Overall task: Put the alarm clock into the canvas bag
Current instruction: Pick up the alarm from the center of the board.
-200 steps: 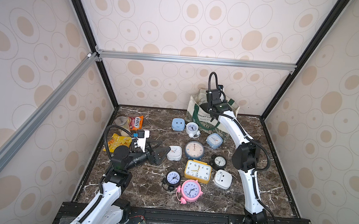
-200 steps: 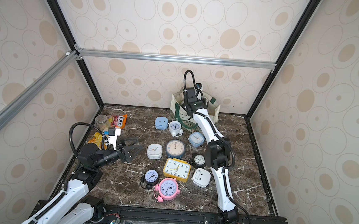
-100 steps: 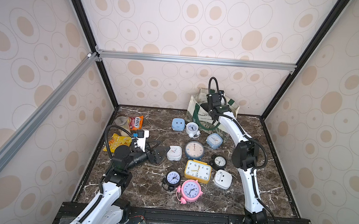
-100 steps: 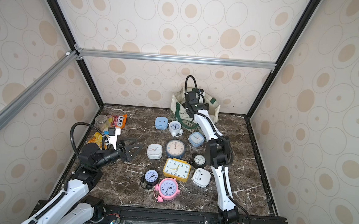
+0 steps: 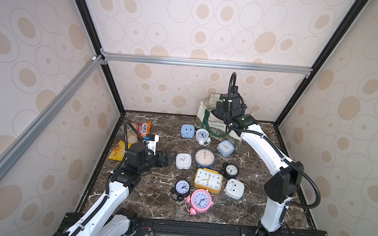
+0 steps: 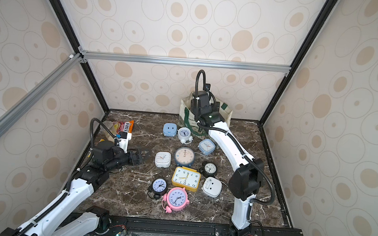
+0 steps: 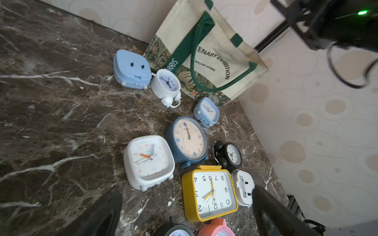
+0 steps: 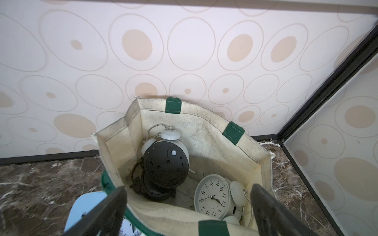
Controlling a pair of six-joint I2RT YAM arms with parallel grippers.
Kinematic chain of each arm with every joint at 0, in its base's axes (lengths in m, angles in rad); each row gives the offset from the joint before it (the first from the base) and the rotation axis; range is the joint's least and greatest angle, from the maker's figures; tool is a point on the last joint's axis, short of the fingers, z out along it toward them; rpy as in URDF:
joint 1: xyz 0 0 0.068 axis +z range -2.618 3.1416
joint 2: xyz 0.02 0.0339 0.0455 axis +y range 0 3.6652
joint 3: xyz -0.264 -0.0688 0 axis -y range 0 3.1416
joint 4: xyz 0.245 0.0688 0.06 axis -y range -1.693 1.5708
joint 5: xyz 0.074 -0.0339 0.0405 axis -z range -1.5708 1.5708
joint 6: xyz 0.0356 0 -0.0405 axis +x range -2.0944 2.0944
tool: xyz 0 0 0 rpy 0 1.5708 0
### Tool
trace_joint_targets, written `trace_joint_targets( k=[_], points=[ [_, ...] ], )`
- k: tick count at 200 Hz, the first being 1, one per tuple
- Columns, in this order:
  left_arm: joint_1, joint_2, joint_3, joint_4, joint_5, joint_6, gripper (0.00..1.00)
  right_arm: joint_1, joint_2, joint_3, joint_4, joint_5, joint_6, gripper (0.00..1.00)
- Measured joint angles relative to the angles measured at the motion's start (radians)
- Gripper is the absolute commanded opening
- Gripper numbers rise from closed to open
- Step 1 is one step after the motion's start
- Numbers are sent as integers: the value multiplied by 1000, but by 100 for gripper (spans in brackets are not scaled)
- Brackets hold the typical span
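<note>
- Brown marble table top [image 5: 149, 198] carries a scatter of clocks. Nearest, at its 6 o'clock edge, lies a pink twin-bell clock [image 5: 200, 199], face up.
- A yellow rectangular clock [image 5: 208, 179] lies just at the pink one's 12 o'clock.
- The left gripper [image 5: 165, 160] hangs well above the marble at the table's 9 o'clock. Its jaws are spread wide with nothing between them.
- A white square clock with an orange hand [image 5: 183, 161] lies just at that gripper's 3 o'clock, clear of its fingers.
- The cream canvas bag with dark green strap handles [image 5: 210, 125] stands at the table's 12 to 1 o'clock, close to the back wall, mouth open upward.
- The right gripper [image 8: 188, 191] hangs over the bag's mouth, jaws wide apart and holding nothing.
- The black round alarm clock [image 8: 165, 165] lies inside the bag, back side up, free of both grippers.
- It rests against a white twin-bell clock [image 8: 169, 134] that lies toward the bag's wall-side panel.
- A second white round clock [image 8: 212, 197] lies face up beside it on the bag's floor.
</note>
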Motion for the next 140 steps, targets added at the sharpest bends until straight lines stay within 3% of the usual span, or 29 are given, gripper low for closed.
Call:
trace_joint_targets(
  k=[47, 81, 140],
  points=[
    [-256, 7, 44, -219, -209, -27, 98, 18, -292, -356, 61, -127, 43, 100],
    [-460, 80, 16, -246, -333, -85, 98, 32, -486, -594, 74, -210, 80, 100],
    [-637, 235, -18, -260, -477, -125, 98, 41, -769, -903, 72, -406, 149, 100]
  ],
)
